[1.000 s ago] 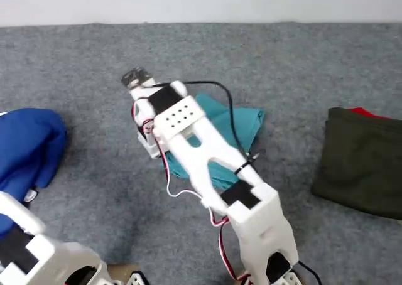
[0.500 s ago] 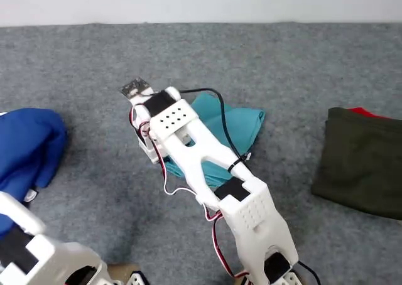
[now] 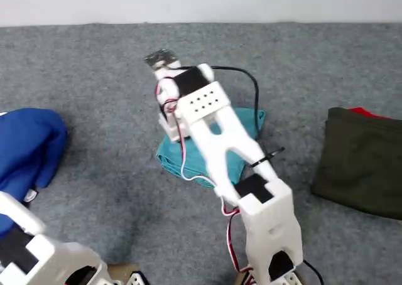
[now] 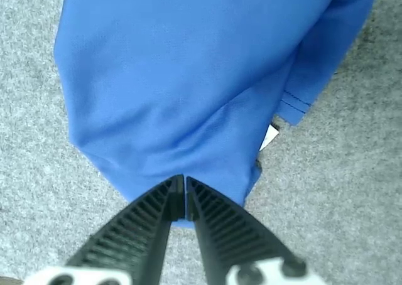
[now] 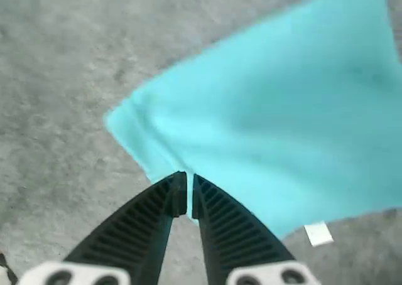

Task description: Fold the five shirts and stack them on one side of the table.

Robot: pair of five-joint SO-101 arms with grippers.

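A teal shirt (image 3: 188, 156) lies folded mid-table, partly under the right arm (image 3: 220, 134). In the right wrist view my right gripper (image 5: 186, 183) is shut, holding nothing, above the edge of the teal shirt (image 5: 282, 128), which lies flat on the grey mat. A blue shirt (image 3: 28, 147) sits bunched at the left edge of the table. My left gripper (image 4: 184, 188) hangs shut just over the near edge of the blue shirt (image 4: 188, 78), with nothing seen between its jaws. A folded dark olive shirt (image 3: 361, 159) rests at the right, a red one (image 3: 367, 112) peeking out beneath it.
Grey felt (image 3: 94, 65) covers the whole table. The left arm's white base (image 3: 38, 253) stands at the near left corner. A white label (image 5: 318, 233) shows at the teal shirt's edge. Open mat lies along the far side and between the shirts.
The right arm has swung away from the near edge and to the right, its gripper staying shut at the teal shirt. More teal cloth now shows left of the arm. The left arm kept still.
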